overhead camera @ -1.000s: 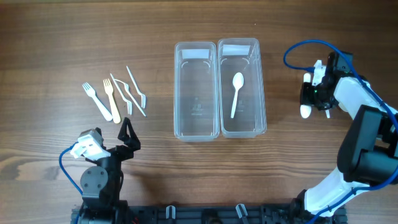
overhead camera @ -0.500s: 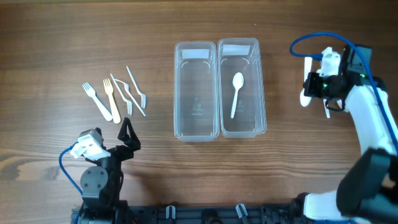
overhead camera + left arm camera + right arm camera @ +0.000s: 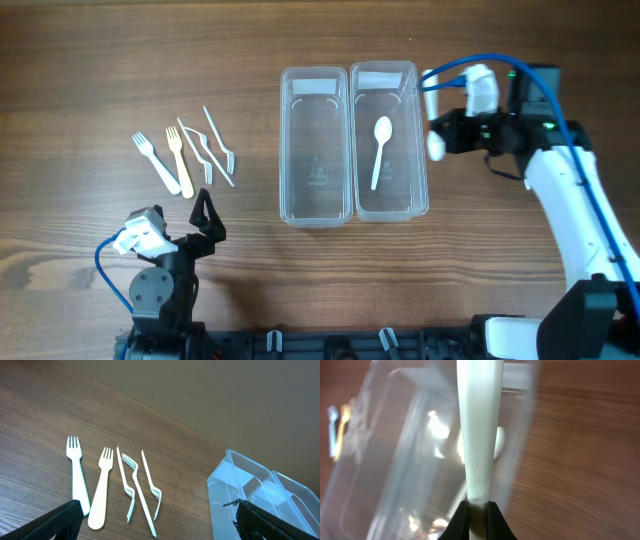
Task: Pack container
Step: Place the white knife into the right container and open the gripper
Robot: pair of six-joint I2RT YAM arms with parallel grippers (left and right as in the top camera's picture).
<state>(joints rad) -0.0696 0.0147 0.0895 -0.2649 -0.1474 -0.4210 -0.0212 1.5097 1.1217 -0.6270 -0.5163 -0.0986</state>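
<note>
We count two clear plastic rectangular containers, two white plastic spoons, four white plastic forks, and one cream plastic fork.

The right claw has carried its white spoon leftward to the right container.

blurred container, spoon tip off top edge

At mid-table, the right container, with a spoon lying inside along its length. Touching its left wall, a second container. Well to its left, beyond that neighbour, forks side by side on the table. Just beside its right wall, a second spoon, clamped in the right gripper. Well off its front-left corner, the left gripper, nearer the forks.
</note>
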